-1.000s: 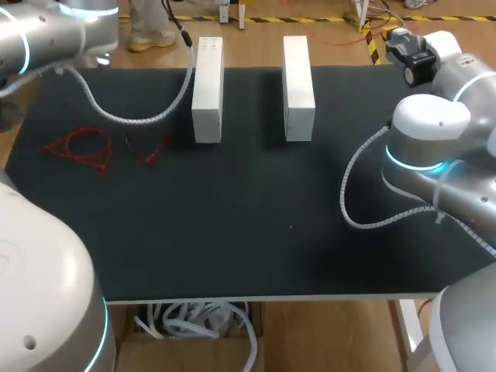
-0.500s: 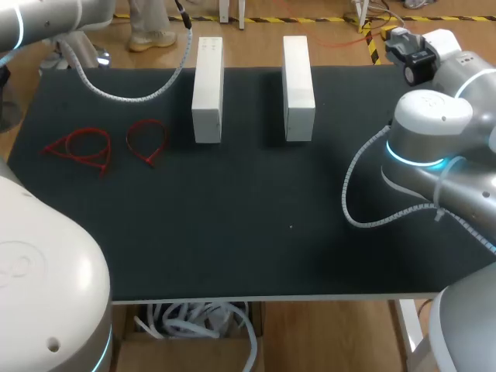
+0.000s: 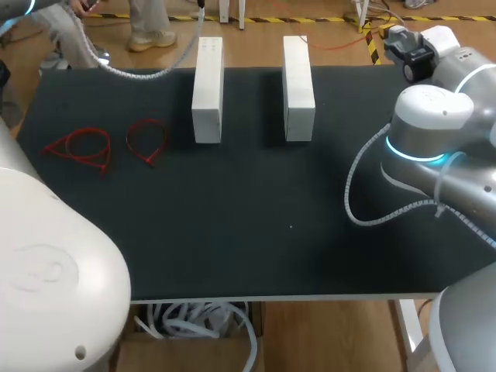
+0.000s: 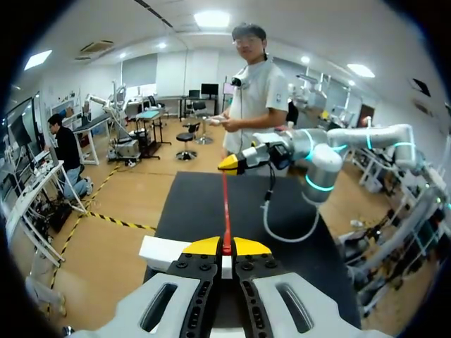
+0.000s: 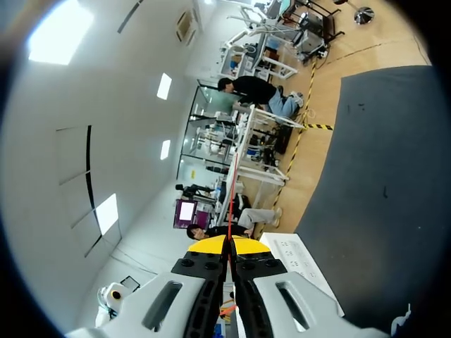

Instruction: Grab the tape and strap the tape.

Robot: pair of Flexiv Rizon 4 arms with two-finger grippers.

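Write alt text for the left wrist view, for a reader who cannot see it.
The left tool, its two yellow tips closed on a thin red tape, holds it taut straight ahead to the right tool, which grips the far end above the black table. A white block lies on the table beside the left tool.

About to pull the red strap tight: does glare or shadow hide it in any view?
Left wrist view: the strap stands out between left gripper and right gripper. Right wrist view: it is a thin line against a bright background, hard to follow. Head view: even light, no glare on the black mat, but I can't find the held strap; only red loops and a thin orange-red line near the right gripper show.
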